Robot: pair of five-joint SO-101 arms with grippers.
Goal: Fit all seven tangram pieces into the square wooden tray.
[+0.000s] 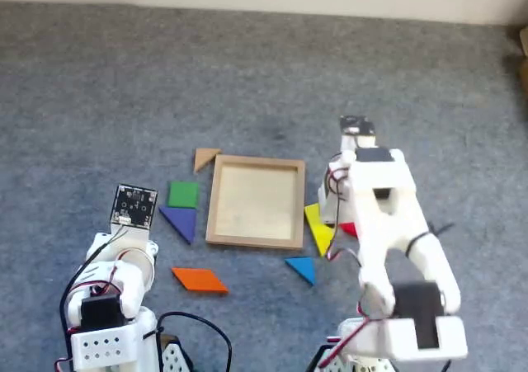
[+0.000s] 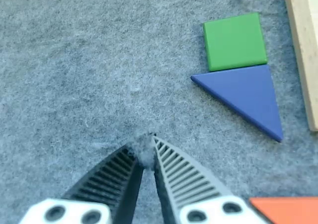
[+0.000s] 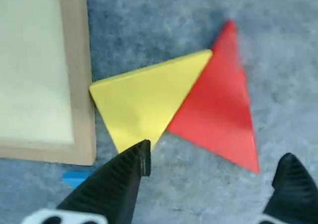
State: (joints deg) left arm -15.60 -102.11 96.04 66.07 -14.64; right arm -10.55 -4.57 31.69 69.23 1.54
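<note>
Sitting on the surface: square wooden tray (image 1: 255, 242), pale floor inside a raised rim; every piece in sight lies outside it on the grey felt surface (image 1: 247, 75).
Left of tray: tan triangle (image 1: 205, 157) by the far corner, green square (image 1: 183, 194) touching a dark blue triangle (image 1: 181, 221), orange parallelogram (image 1: 199, 280) nearer the arms.
Right of tray: yellow triangle (image 3: 141, 102) touching the rim, red triangle (image 3: 218, 105) edge to edge with it, light blue triangle (image 1: 303, 268) near the corner.
Left hand (image 2: 148, 142): clenched, ribbed tips together low over the felt.
Right hand (image 3: 216, 159): released, fingers spread wide above the yellow and red triangles.
</note>
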